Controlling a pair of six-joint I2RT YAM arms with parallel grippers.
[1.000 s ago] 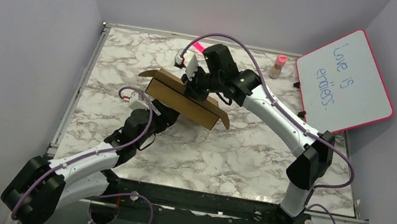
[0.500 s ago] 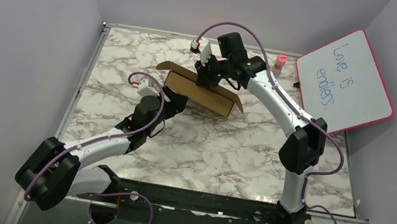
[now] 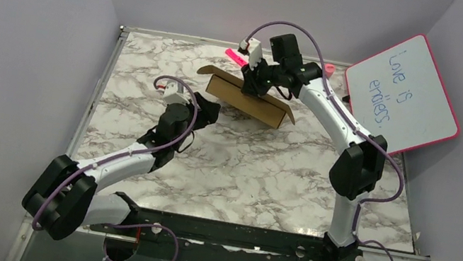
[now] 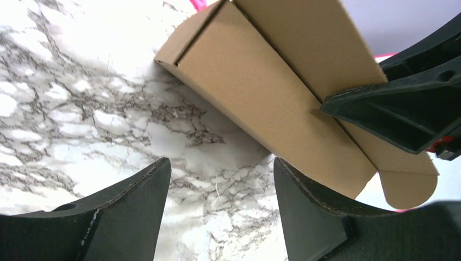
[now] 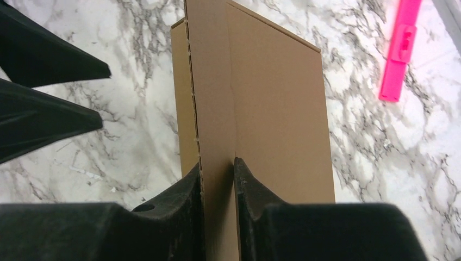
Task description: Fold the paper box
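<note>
The paper box (image 3: pixel 248 99) is a brown cardboard mailer folded into a long shallow box, held up over the back middle of the marble table (image 3: pixel 264 172), with end flaps sticking out. My right gripper (image 3: pixel 251 84) comes down on its far long wall; in the right wrist view the right gripper (image 5: pixel 217 162) has cardboard (image 5: pixel 272 98) filling the narrow gap between its fingers. My left gripper (image 3: pixel 208 106) is open just in front of the box's left end. In the left wrist view only marble shows between the left gripper's (image 4: pixel 220 163) fingers, with the box (image 4: pixel 272 92) just beyond them.
A pink box cutter lies behind the box near the back edge. A pink-framed whiteboard (image 3: pixel 404 93) leans at the back right. A small pink-capped bottle (image 3: pixel 329 67) peeks out behind the right arm. Purple walls close in left, back and right.
The right gripper has carried the box toward the back right, and its jaws have parted slightly. The left arm followed forward and stayed open.
</note>
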